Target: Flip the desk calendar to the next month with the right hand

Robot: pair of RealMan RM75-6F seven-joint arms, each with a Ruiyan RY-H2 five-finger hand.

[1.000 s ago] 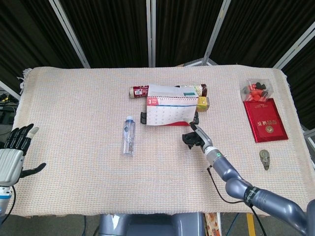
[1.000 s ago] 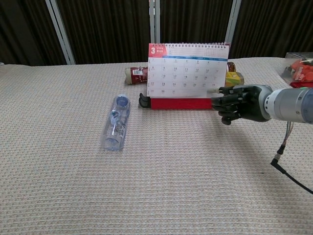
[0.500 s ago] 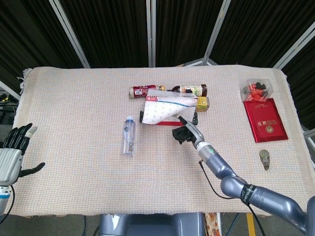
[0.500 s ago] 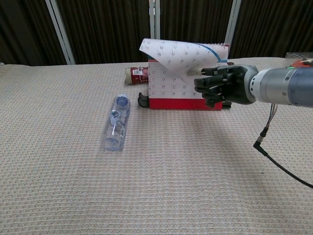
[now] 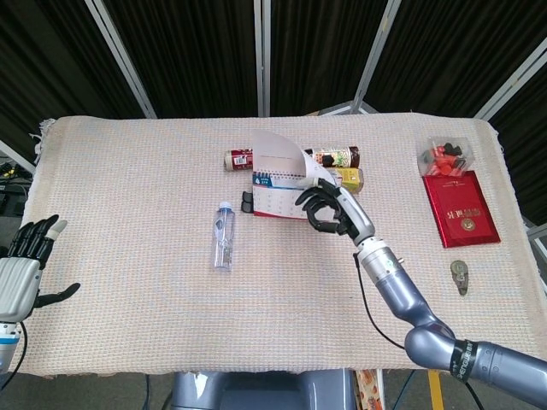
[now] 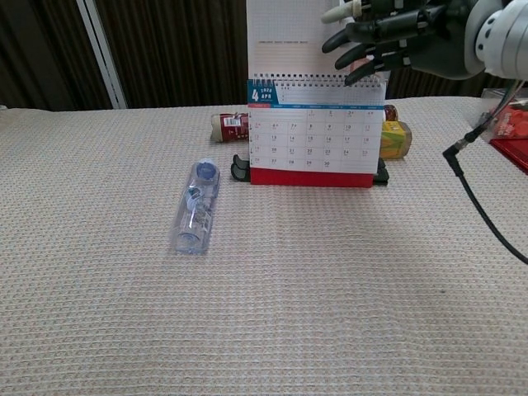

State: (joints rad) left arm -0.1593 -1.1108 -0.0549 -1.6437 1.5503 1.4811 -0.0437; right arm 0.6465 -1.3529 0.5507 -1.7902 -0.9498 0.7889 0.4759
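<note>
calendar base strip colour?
Red, along the bottom of the desk calendar; clearest in the chest view.

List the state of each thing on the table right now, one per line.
desk calendar: upright, month 4 showing, old page lifted straight up.
right hand: raised, pushes the lifted page over with its fingers.
left hand: open, off the table's left edge.
water bottle: lying on its side.
red booklet: lying flat, closed.

Bright even overhead light, soft faint shadows, dark backdrop, sharp focus, no glare, slight wide-angle distortion
</note>
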